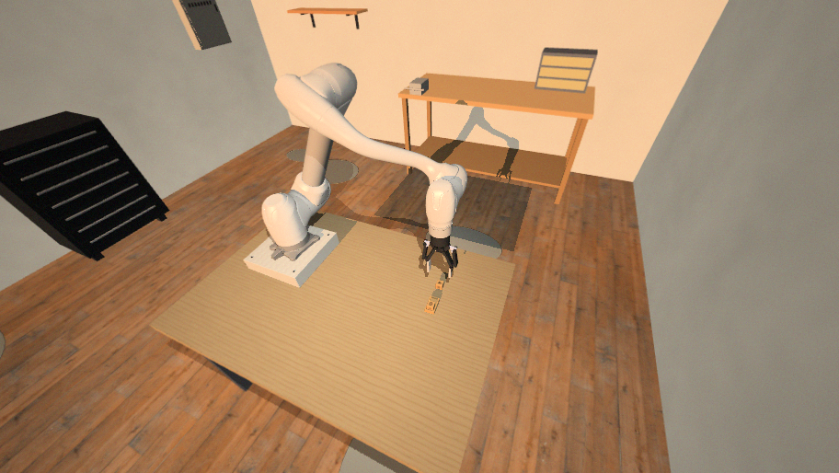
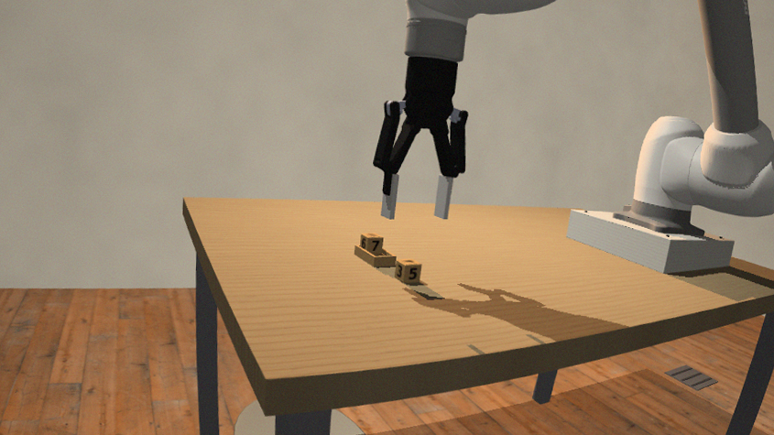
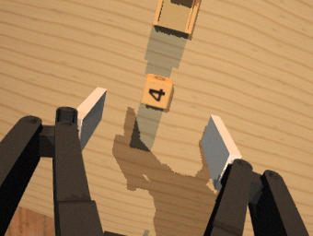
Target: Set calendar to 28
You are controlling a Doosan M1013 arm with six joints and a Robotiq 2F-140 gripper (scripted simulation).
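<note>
Your top view is warmly lit, with a bright cream wall (image 1: 488,35) behind. In the exterior view, you get a dimmer grey wall (image 2: 150,88) and the black 2-fingered claw's (image 2: 419,197) hard-edged shadow across the pale wooden rectangular table (image 2: 291,329). Your wrist view looks softer, with jagged shadow edges.

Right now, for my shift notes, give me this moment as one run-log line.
gripper: open, above table | loose cube: on table | other cube: in tray | 28: not set
</note>
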